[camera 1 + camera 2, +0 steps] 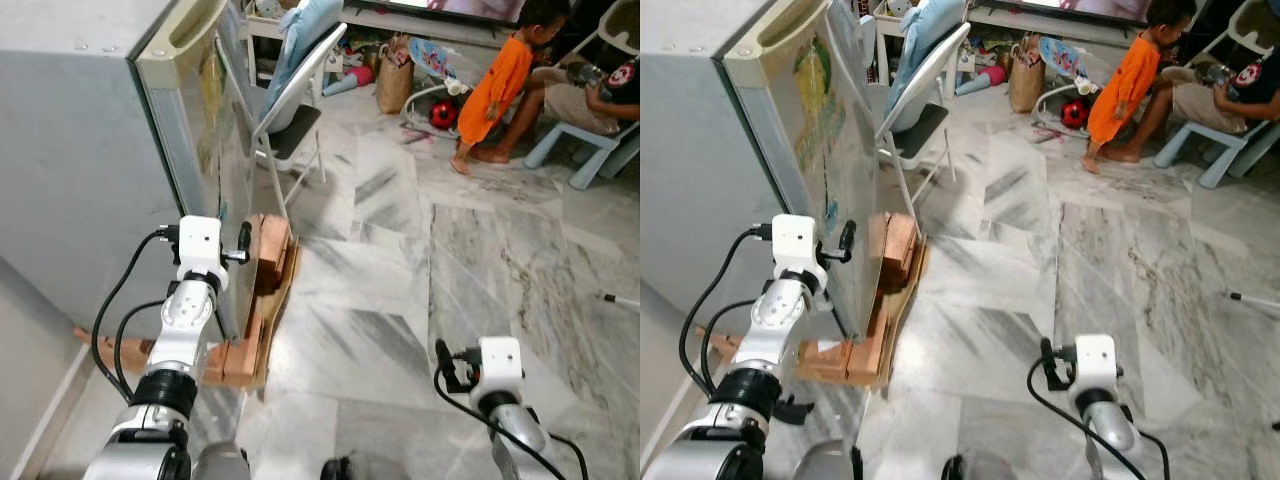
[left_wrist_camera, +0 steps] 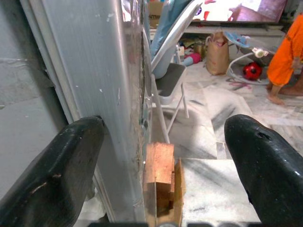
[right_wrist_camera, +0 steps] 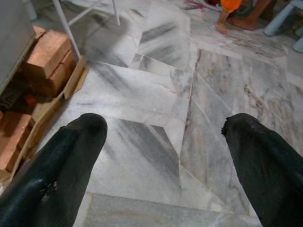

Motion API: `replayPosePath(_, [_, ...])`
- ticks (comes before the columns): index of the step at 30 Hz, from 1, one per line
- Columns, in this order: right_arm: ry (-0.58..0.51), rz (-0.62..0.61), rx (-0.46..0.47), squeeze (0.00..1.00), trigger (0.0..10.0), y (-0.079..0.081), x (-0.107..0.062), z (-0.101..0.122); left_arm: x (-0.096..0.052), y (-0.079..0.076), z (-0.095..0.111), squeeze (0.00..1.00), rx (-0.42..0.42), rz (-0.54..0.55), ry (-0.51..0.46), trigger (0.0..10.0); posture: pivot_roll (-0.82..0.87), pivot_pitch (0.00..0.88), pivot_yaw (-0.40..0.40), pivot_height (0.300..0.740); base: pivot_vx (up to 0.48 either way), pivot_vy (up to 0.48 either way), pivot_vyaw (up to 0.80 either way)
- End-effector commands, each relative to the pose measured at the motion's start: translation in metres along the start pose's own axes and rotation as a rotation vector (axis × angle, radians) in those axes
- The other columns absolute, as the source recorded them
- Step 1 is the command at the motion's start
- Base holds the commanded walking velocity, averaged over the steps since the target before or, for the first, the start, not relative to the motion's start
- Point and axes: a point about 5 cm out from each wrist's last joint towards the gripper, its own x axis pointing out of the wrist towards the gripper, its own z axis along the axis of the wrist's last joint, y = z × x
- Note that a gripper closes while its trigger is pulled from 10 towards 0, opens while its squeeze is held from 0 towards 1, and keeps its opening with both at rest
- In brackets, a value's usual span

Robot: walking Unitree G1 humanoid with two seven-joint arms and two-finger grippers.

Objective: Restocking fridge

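**Grey steel fridge at your left, both grippers spread wide**

Grey metal fills your left side: the fridge (image 1: 90, 150) stands with its door edge toward you, and your head views show coloured stickers on the door face in the right eye that the left eye barely catches. Your left gripper (image 2: 163, 161) is at the fridge's front corner; the wrist view shows its fingers (image 2: 52, 175) wide apart, one on each side of the door edge, closing on nothing. Whether either finger touches the metal, you cannot tell.

That same wrist view looks along the fridge side to a stack of bricks (image 2: 158, 175) and a strip of cardboard (image 1: 280, 300) at the base. The head views show more bricks lying along the floor under the fridge.

Your right gripper (image 3: 165, 137) hangs low over the marble floor (image 1: 400, 300), fingers wide apart and empty. Its wrist view catches the bricks from the other side, plus a white chair leg (image 3: 66, 26).

Beyond the fridge stands a white folding chair (image 1: 295, 100). Farther back, a person in an orange shirt (image 1: 495, 80) stands beside a seated person (image 1: 580, 95), with toys (image 1: 445, 112) and a brown bag (image 1: 393, 80) near them.
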Motion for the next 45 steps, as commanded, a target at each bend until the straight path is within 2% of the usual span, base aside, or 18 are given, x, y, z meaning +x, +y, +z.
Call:
replayPosePath(1, [-0.001, -0.015, 0.002, 0.0, 10.0, -0.006, 0.003, 0.0, 0.006, -0.008, 0.002, 0.0, 0.028, -0.016, 0.014, 10.0, -0.05, 0.02, -0.086, 0.74, 0.0, 0.0, 0.0])
replayPosePath(4, [0.01, -0.018, 0.004, 0.0, 10.0, -0.008, 0.005, -0.002, 0.008, -0.007, 0.003, 0.0, 0.019, -0.001, 0.024, 10.0, -0.05, 0.019, -0.082, 0.74, 0.0, 0.0, 0.0])
replayPosePath(6, [0.036, -0.027, 0.008, 0.0, 10.0, -0.011, 0.005, -0.006, 0.009, 0.001, -0.001, 0.0, 0.018, 0.043, 0.063, 10.0, -0.05, 0.018, -0.082, 0.74, 0.0, 0.0, 0.0])
replayPosePath(10, [0.012, -0.018, 0.005, 0.0, 10.0, -0.007, 0.005, -0.003, 0.007, 0.006, -0.006, 0.0, 0.043, 0.073, 0.091, 10.0, -0.05, 0.019, -0.079, 0.74, 0.0, 0.0, 0.0])
replayPosePath(18, [0.001, -0.008, 0.007, 0.0, 10.0, -0.005, 0.004, -0.006, 0.004, 0.015, -0.01, 0.0, 0.027, 0.13, 0.102, 10.0, -0.05, 0.025, -0.08, 0.74, 0.0, 0.0, 0.0])
replayPosePath(21, [-0.009, 0.017, 0.007, 0.0, 10.0, -0.004, 0.004, -0.006, 0.004, 0.018, -0.012, 0.0, 0.047, 0.151, 0.112, 10.0, -0.05, 0.028, -0.081, 0.74, 0.0, 0.0, 0.0])
replayPosePath(23, [-0.043, 0.064, 0.018, 0.0, 10.0, 0.0, 0.004, -0.003, 0.006, 0.015, -0.011, 0.0, 0.019, 0.133, 0.104, 10.0, -0.05, 0.029, -0.081, 0.74, 0.0, 0.0, 0.0])
replayPosePath(25, [-0.115, 0.132, 0.017, 0.0, 10.0, 0.006, 0.006, 0.005, 0.009, 0.008, -0.006, 0.0, 0.006, 0.094, 0.079, 10.0, -0.05, 0.03, -0.08, 0.74, 0.0, 0.0, 0.0])
replayPosePath(26, [-0.115, 0.132, 0.017, 0.0, 10.0, 0.006, 0.006, 0.005, 0.009, 0.008, -0.006, 0.0, 0.006, 0.094, 0.079, 10.0, -0.05, 0.03, -0.08, 0.74, 0.0, 0.0, 0.0])
replayPosePath(27, [-0.179, 0.19, 0.001, 0.0, 10.0, 0.014, 0.008, 0.015, 0.011, 0.002, -0.002, 0.0, 0.007, 0.059, 0.058, 10.0, -0.05, 0.03, -0.08, 0.74, 0.0, 0.0, 0.0])
replayPosePath(31, [-0.307, 0.287, -0.03, 0.0, 10.0, 0.034, 0.016, 0.041, 0.016, -0.01, 0.006, 0.0, 0.024, 0.0, 0.022, 10.0, -0.05, 0.028, -0.081, 0.74, 0.0, 0.0, 0.0])
replayPosePath(34, [-0.338, 0.337, -0.064, 0.0, 10.0, 0.043, 0.015, 0.047, 0.02, -0.018, 0.013, 0.0, 0.032, -0.021, 0.002, 10.0, -0.05, 0.025, -0.085, 0.74, 0.0, 0.0, 0.0])
replayPosePath(38, [-0.406, 0.383, -0.081, 0.0, 10.0, 0.05, 0.005, 0.064, 0.023, -0.019, 0.014, 0.0, 0.034, -0.024, 0.005, 10.0, -0.05, 0.021, -0.083, 0.74, 0.0, 0.0, 0.0])
replayPosePath(41, [-0.393, 0.407, -0.077, 0.0, 10.0, 0.053, 0.001, 0.064, 0.024, -0.022, 0.015, 0.0, 0.02, -0.044, 0.014, 10.0, -0.05, 0.02, -0.083, 0.74, 0.0, 0.0, 0.0])
replayPosePath(43, [-0.353, 0.439, -0.084, 0.0, 10.0, 0.055, -0.005, 0.056, 0.028, -0.041, 0.025, 0.0, 0.027, -0.146, -0.013, 10.0, -0.05, 0.016, -0.083, 0.74, 0.0, 0.0, 0.0])
replayPosePath(45, [-0.336, 0.439, -0.087, 0.0, 10.0, 0.055, -0.01, 0.052, 0.03, -0.07, 0.04, 0.0, 0.034, -0.277, -0.064, 10.0, -0.04, 0.014, -0.084, 0.74, 0.0, 0.0, 0.0])
